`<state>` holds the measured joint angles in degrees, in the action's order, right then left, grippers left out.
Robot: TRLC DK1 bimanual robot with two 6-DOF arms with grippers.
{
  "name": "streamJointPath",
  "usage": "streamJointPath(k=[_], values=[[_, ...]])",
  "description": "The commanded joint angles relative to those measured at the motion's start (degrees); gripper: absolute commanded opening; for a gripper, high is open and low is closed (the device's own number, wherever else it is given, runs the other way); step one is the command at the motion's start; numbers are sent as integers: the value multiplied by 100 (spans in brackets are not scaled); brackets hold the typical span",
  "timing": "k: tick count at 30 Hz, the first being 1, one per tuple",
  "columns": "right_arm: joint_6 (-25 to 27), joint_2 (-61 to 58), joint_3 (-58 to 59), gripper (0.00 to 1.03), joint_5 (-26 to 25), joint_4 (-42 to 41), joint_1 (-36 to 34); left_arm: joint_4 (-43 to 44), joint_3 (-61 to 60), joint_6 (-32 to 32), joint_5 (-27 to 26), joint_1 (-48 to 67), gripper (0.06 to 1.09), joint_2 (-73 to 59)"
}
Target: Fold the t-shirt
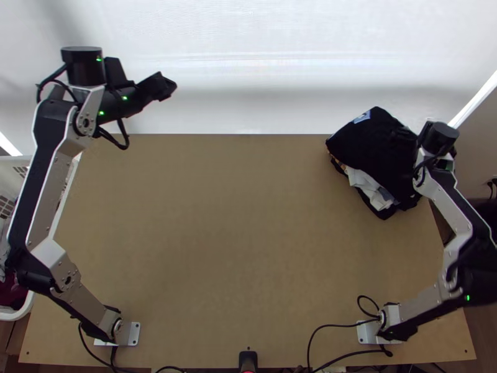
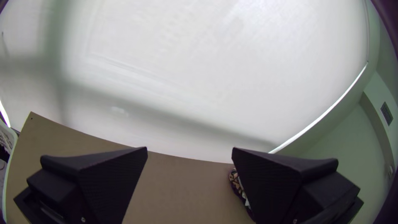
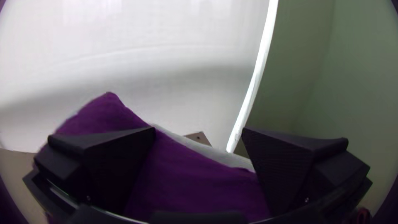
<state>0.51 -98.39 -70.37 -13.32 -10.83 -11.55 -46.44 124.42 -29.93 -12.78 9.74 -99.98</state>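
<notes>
Beyond the table's far left edge, my left gripper [image 1: 163,87] is held up; in the left wrist view this gripper [image 2: 189,151] is open with nothing between its fingers. My right gripper [image 1: 407,133] is at the cloth pile on the far right of the table. The right wrist view has this gripper [image 3: 199,130] open, with dark cloth [image 3: 182,178] showing between and beyond its fingers. On top of the pile lies a black folded cloth [image 1: 366,143] with a small blue-and-white patch; white cloth [image 1: 368,184] pokes out beneath. Which piece is a t-shirt, I cannot tell.
The brown table top [image 1: 230,236] stretches between the arms. A white basket [image 1: 22,311] with clothes in it stands against the left side. Behind the far edge hangs a white sheet-like backdrop [image 1: 248,56]. Black cables [image 1: 323,326] lie along the near edge.
</notes>
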Motion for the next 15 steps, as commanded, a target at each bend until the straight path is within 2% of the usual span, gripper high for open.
streamJointPath(k=[1,7,15], values=[[10,-515,173,98,-74,-332,-146,47,179,67,38,-200,105,410],[-16,-1147,322,98,-171,-780,-260,-50,153,137,29,-473,105,603],[-7,-1358,533,98,-267,-1044,-286,-199,38,190,29,-552,105,779]])
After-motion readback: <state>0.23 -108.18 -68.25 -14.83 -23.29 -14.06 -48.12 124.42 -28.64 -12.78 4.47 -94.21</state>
